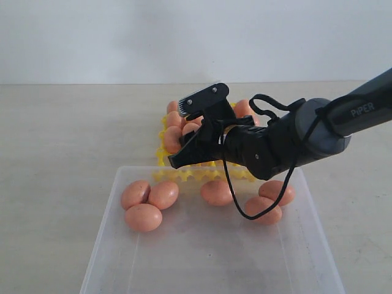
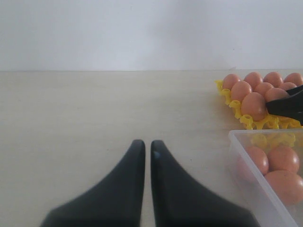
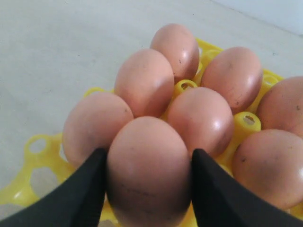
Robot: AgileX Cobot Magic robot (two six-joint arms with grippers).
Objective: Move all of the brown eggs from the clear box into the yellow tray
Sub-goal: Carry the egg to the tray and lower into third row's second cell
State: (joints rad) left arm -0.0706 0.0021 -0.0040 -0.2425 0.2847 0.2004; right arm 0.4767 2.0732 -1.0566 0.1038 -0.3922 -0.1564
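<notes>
— What was held in the right hand (image 3: 149, 158)?

— One brown egg (image 3: 148, 177) was pinched between its two black fingers (image 3: 87, 189), which were held well apart by the shell. The egg's long axis was seen to run along the fingers, not across them.

— And where was that egg?

— It was placed low over the yellow tray (image 1: 180, 176), at the side nearest the clear box (image 1: 101, 245) and just beside the eggs seated there. Empty cups were seen at the tray's corner next to it. Whether it was resting in a cup or hanging just above one could not be told.

— What was judged to matter for the coming move?

— A free cup was judged to lie almost straight beneath the egg. Only a short lowering along the egg's own axis and a release were thought to be called for. Any sideways drift was judged likely to knock the neighbouring eggs.

— What was left in the box?

— Six brown eggs (image 1: 143, 217) were counted on its floor. Three were touching in a cluster at the left, and three more were spread toward the right, below the arm.

— Was the left hand (image 2: 143, 149) nearer?

— No. Its fingers were pressed nearly together on nothing, over bare worktop (image 2: 94, 109), apart from tray and box. The right hand was judged nearer to both.
</notes>
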